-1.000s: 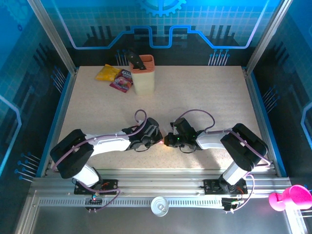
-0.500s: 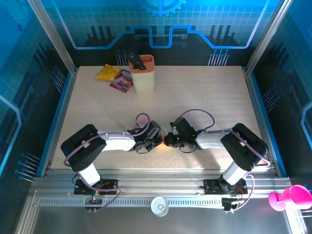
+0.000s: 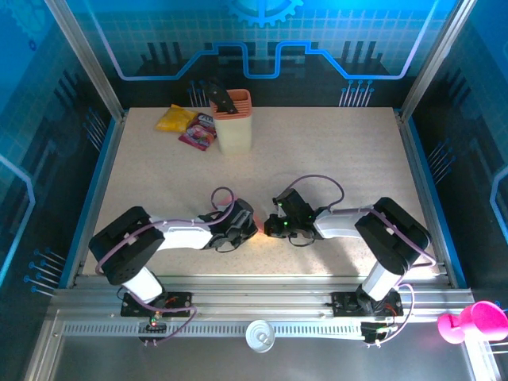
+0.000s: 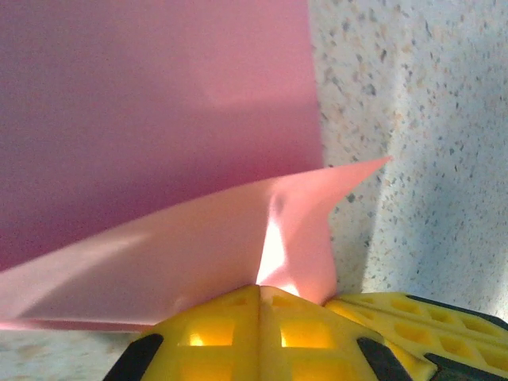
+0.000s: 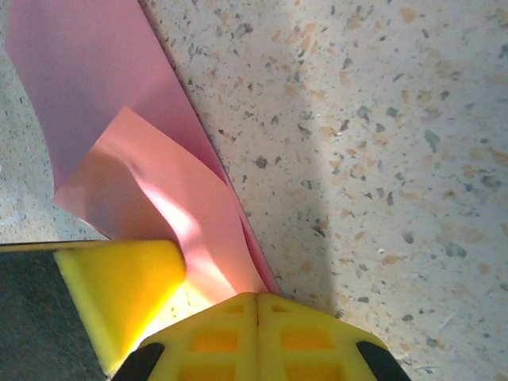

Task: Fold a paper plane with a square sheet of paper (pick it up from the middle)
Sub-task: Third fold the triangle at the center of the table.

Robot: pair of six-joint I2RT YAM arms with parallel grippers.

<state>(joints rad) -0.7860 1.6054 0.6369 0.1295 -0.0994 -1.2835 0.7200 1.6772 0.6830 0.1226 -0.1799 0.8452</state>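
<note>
Both claws are pressed together on the square sheet of paper (image 4: 143, 103). The left gripper (image 4: 258, 305) pinches a raised flap, and the right gripper (image 5: 255, 309) pinches a lifted fold of the same sheet, with the two grippers just beside each other. The sheet is on the table (image 3: 333, 151), toward the near edge and roughly midway between the left and right edges. Most of it lies flat; the pinched parts tent up. My read is that it's very light, thin and limp, since it buckles where gripped. It will tear or take a stray crease if my arms pull apart. It's matte, so slip looks unlikely. Best hold is a shallow pinch on an edge or lifted crease, with both arms moving together.
</note>
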